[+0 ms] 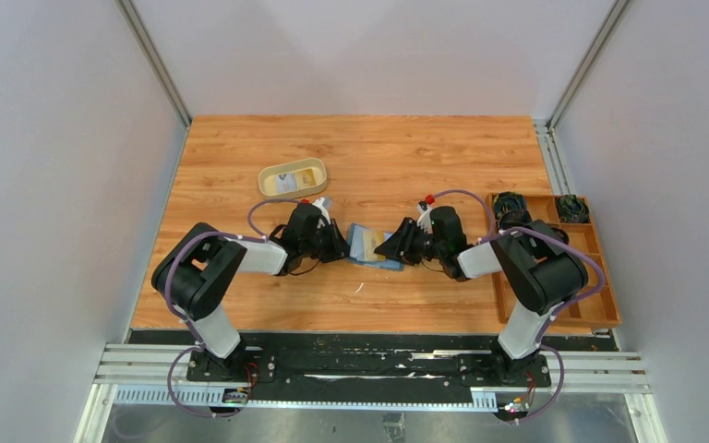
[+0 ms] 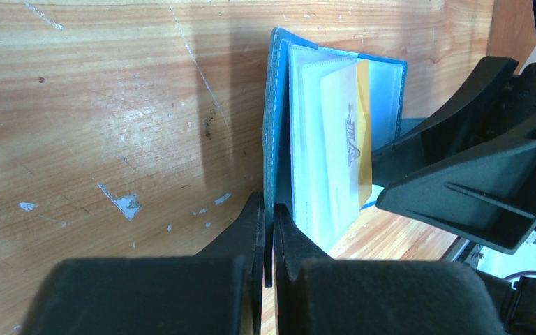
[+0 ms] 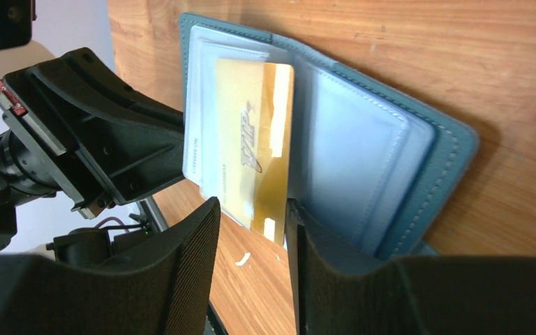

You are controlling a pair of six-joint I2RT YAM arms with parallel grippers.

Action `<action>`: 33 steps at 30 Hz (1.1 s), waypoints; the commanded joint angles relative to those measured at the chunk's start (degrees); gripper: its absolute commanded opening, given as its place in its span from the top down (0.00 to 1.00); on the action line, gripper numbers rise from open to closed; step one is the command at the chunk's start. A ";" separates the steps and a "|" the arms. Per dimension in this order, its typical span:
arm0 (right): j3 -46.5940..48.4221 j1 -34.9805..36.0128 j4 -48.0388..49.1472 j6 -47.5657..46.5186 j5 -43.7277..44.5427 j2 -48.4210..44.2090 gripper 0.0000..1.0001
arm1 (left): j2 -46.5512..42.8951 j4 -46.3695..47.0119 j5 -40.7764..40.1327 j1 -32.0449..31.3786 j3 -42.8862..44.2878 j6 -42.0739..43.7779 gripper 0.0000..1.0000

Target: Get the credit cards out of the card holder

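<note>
The teal-blue card holder [image 1: 369,245] stands open on the table between both grippers. My left gripper [image 2: 269,209] is shut on the edge of its teal cover [image 2: 276,105], holding it upright. The yellow card [image 3: 251,139], printed VIP, sticks partly out of a clear sleeve, and the pale whitish card [image 3: 193,150] lies behind it. My right gripper [image 3: 251,223] is open, one finger on each side of the yellow card's lower edge, not closed on it. The yellow card [image 2: 364,125] and the pale sleeves [image 2: 324,139] also show in the left wrist view.
A tan oval tray [image 1: 293,177] holding a small card-like item sits behind the left gripper. A brown compartmented wooden box [image 1: 554,258] with dark items stands at the right table edge. White flecks mark the wood near the front.
</note>
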 commanded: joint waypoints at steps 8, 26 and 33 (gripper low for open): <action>-2.68 -2.20 -2.17 -1.58 2.86 -0.53 0.66 | 3.51 -10.54 -4.78 -1.12 -2.09 3.86 1.00; -1.83 -2.88 -0.97 -0.15 0.82 1.68 0.57 | 4.17 -10.56 -4.74 -1.14 -2.23 3.97 1.00; -1.05 -2.74 0.74 1.58 -0.61 5.15 0.53 | 5.33 -11.33 -5.46 -1.09 -2.05 4.37 1.00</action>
